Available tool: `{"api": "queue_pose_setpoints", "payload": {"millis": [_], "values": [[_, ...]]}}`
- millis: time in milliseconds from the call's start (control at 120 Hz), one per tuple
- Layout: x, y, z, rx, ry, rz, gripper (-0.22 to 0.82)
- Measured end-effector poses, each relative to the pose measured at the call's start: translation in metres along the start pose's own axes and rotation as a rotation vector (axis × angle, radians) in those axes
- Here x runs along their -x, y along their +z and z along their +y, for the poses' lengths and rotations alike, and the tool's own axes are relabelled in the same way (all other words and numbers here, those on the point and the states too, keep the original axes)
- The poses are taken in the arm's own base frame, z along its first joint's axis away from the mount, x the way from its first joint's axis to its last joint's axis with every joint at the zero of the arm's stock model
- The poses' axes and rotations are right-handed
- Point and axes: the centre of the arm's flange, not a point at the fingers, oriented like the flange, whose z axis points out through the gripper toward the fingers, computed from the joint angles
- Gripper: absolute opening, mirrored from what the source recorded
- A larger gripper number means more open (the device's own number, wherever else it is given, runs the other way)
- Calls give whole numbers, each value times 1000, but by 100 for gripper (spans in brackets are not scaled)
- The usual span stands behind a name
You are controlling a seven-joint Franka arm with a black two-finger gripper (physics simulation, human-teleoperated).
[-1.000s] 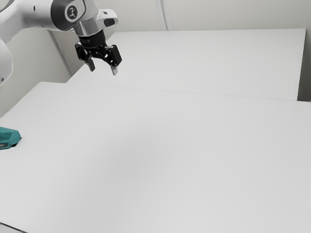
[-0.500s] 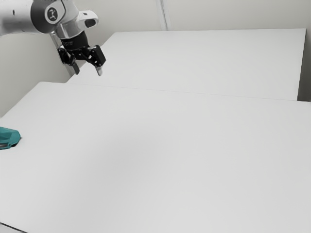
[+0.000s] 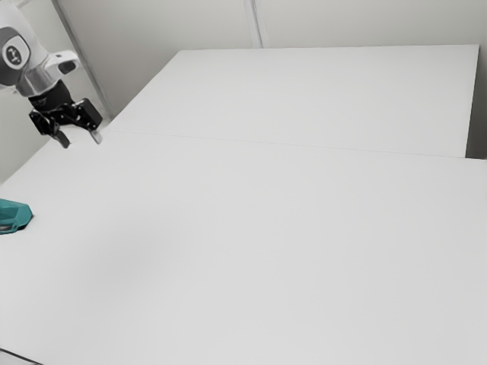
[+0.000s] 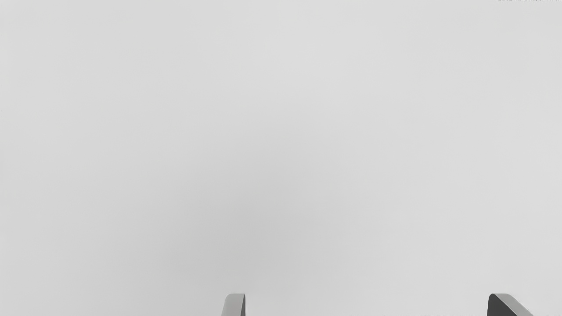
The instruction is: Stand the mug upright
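Note:
In the exterior view my black gripper (image 3: 81,142) hangs at the upper left, above the far left part of the white table (image 3: 266,243). Its two fingers stand well apart with nothing between them. From the hand, the gripper (image 4: 366,303) is open over bare white table surface (image 4: 307,131). I cannot make out a mug in either view.
A teal object (image 3: 14,217) lies at the exterior view's left edge, cut off by the frame. A second white surface (image 3: 319,99) adjoins the table at the back, with pale walls behind. A dark thin line (image 3: 21,357) crosses the lower left corner.
My arm has swung toward the exterior view's left, and the gripper now appears somewhat lower in that view. The fingers have stayed apart. The teal object has not moved.

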Motion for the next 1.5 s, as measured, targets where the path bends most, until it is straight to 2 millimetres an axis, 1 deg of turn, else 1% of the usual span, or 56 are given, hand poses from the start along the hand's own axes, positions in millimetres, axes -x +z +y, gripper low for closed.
{"api": "queue_pose_setpoints", "payload": {"millis": [100, 167, 267, 367, 425, 692, 867, 975, 1150, 1242, 1333, 1408, 1500], "values": [[5, 3, -34, 26, 13, 10, 60], [10, 12, -56, 41, 20, 10, 60], [21, 29, -92, 78, 22, 15, 60], [32, 39, -127, 100, 29, 32, 60], [40, 45, -150, 116, 25, 42, 60], [79, 59, -251, 164, 18, 107, 60], [96, 76, -319, 181, 15, 134, 60], [110, 80, -357, 179, 10, 154, 60], [114, 95, -400, 191, 29, 180, 60], [118, 104, -425, 191, 27, 196, 60], [123, 108, -450, 182, 22, 218, 60], [122, 116, -472, 175, 23, 232, 60], [117, 121, -488, 171, 33, 254, 60]]}}
